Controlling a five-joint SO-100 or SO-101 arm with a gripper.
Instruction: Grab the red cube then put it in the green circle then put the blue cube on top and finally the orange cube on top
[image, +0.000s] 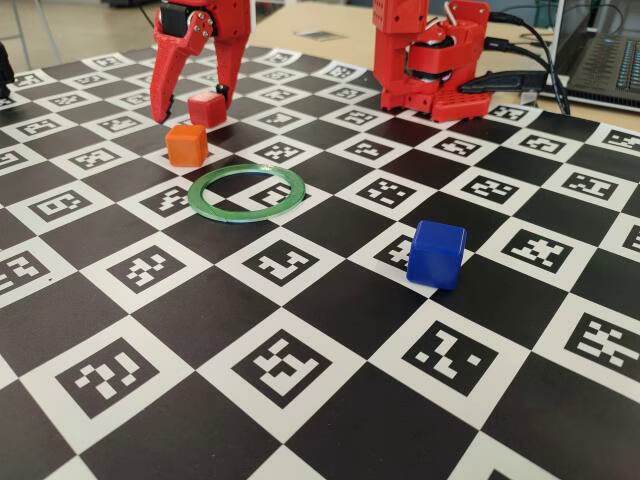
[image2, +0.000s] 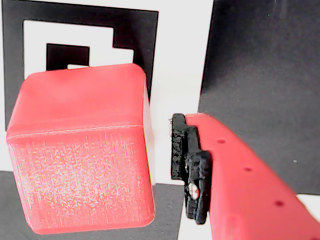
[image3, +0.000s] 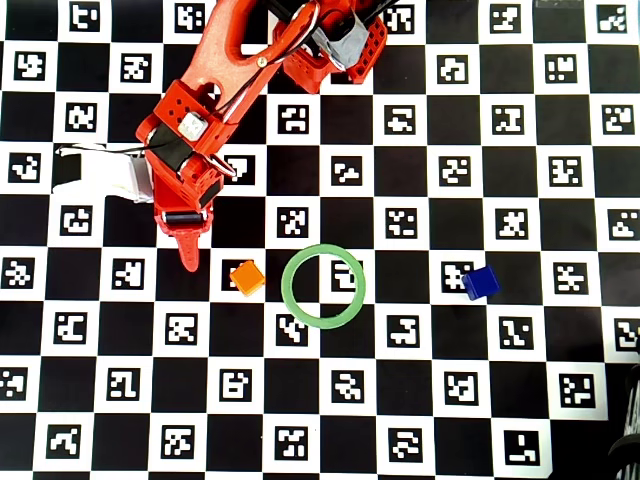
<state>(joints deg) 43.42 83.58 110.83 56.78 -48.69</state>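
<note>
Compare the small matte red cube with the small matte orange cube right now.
The red cube sits between the open gripper's fingers; the orange cube stands free, outside them. In the fixed view the orange cube lies nearer the green ring than the red cube. Both rest on the checkered board, similar in size, rounded edges.

Checkerboard mat (image: 330, 310) of black squares and coded white markers — laptop (image: 605, 60) at far right edge
</note>
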